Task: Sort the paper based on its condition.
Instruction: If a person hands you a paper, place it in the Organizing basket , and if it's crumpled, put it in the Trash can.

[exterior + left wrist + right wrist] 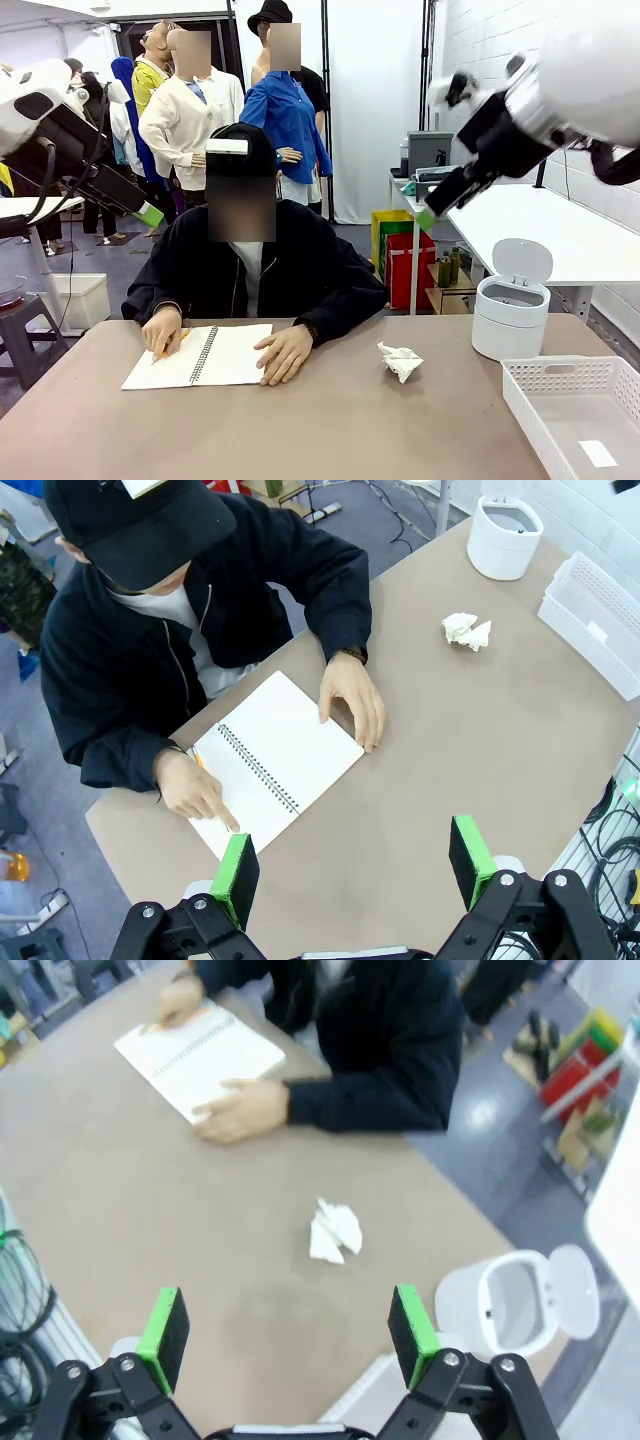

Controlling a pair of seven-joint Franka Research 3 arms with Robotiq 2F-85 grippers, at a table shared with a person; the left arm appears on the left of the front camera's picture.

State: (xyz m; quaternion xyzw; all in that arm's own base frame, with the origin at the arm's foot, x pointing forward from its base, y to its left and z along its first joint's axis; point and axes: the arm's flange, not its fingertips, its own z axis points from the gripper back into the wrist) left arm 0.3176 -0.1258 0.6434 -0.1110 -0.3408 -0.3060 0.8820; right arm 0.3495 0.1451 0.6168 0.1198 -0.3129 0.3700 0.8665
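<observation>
A crumpled white paper point(401, 361) lies on the brown table right of centre, also seen in the left wrist view point(466, 631) and the right wrist view point(333, 1231). The person across the table writes in an open spiral notebook point(200, 355) with flat white pages point(275, 765), one hand holding a pen and the other resting on the page. My left gripper point(150, 213) hangs high at the left, open point(353, 870) and holding nothing. My right gripper point(427, 217) hangs high at the right, open point(288, 1335) and holding nothing, above the table near the crumpled paper.
A white bin point(510, 318) with its lid flipped up stands at the far right of the table. A white slotted basket point(575, 410) sits at the near right corner with a small paper slip inside. The person's hands rest on the notebook.
</observation>
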